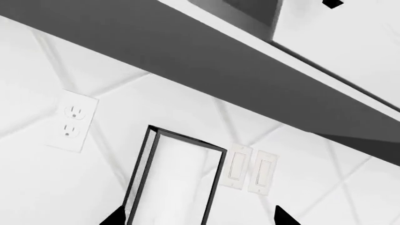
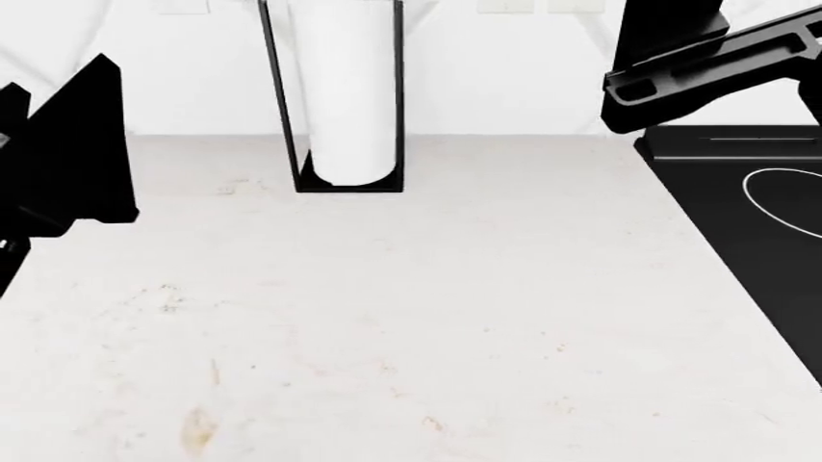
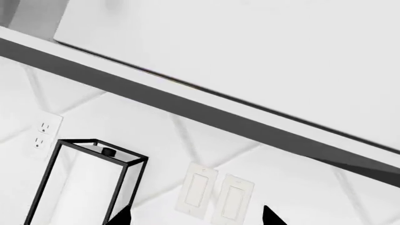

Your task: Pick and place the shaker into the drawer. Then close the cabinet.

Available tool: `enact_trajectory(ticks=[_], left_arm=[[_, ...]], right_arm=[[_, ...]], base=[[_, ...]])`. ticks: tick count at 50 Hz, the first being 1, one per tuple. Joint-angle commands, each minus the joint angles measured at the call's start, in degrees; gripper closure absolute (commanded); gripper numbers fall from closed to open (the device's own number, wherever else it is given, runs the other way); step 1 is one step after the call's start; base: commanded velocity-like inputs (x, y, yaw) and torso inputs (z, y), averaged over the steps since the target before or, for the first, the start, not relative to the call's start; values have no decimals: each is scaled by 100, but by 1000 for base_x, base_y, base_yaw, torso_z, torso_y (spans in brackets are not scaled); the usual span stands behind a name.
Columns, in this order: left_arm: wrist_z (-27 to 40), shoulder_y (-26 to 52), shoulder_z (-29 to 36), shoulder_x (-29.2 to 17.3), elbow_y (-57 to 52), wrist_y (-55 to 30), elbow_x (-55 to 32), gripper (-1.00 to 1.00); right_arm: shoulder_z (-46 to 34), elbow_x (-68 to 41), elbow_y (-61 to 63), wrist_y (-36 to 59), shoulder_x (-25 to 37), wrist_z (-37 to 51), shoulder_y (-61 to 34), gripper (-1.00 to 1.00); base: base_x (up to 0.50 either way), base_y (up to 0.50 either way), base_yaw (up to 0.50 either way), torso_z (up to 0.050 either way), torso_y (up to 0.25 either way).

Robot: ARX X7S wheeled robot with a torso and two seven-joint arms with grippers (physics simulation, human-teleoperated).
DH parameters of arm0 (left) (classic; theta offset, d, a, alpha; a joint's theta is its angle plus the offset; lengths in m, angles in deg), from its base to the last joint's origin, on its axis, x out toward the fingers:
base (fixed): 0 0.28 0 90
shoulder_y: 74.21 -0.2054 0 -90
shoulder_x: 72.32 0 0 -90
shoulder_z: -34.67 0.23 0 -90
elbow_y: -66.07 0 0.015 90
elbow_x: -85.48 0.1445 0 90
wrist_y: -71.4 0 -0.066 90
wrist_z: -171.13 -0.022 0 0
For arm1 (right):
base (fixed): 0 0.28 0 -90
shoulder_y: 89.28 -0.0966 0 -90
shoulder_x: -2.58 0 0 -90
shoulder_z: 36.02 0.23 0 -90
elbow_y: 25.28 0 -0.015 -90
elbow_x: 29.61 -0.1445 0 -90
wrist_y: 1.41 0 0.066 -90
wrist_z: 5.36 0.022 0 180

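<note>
Presently, the head view shows a pale speckled counter (image 2: pixel 424 318), bare across its middle. A paper towel roll (image 2: pixel 349 91) stands upright in a black wire-frame holder (image 2: pixel 285 144) at approx. 12 o'clock, against the white tiled wall. A black cooktop (image 2: pixel 757 231) with a white ring marking sits at 3 o'clock, flush w/ the counter.

Left arm (image 2: pixel 71 144): a dark block at 9 o'clock, raised above the counter. Right arm (image 2: pixel 706 63): at 1–2 o'clock, also raised, above the cooktop's far edge.

Left claw (image 1: pixel 200 220): only two black tips show at the frame edge, set well apart, nothing between them; spread. It points at the wall, w/ the towel holder, a double outlet (image 1: pixel 74 121) and two rocker switches (image 1: pixel 251 169) ahead, under a dark cabinet underside (image 1: pixel 206 61).

Right claw (image 3: pixel 196 218): same picture, two tips apart, nothing pinched; spread. It faces the same wall.

The shaker and the drawer: neither appears in any view; position cannot be told.
</note>
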Motion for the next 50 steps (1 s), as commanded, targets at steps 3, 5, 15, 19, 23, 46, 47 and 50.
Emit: enact_trajectory(ticks=[3,5,15,19,23,46,47,50], left_arm=[[-41,-61,1,20,-6,17,31,-100],[-40,-67,-3,13,-6,20,24,-100],[-32,-72,-2,-10,7,33,5,-100],[-45,-90,7,2,2,35,27,-100],[-59,-102,10,1,4,37,43,-100],[-146,-192,13,31,-3,65,132,-100],[-147,-194,13,30,-2,66,132,-100],[-156,-204,7,25,-3,71,125,-100]], right_arm=[[8,34,40,-60,23,20,76,-100],[10,46,41,-71,19,12,85,-100],[12,115,48,-109,10,-22,138,-100],[11,108,56,-121,20,-18,151,-100],[23,121,71,-144,34,-28,183,-100],[-8,201,80,-178,10,-100,231,-100],[-11,207,77,-178,8,-103,234,-100],[-14,219,74,-183,1,-115,236,-100]], base=[[0,500,0,0,0],[0,500,0,0,0],[0,500,0,0,0],[0,500,0,0,0],[0,500,0,0,0],[0,500,0,0,0],[0,500,0,0,0],[0,500,0,0,0]])
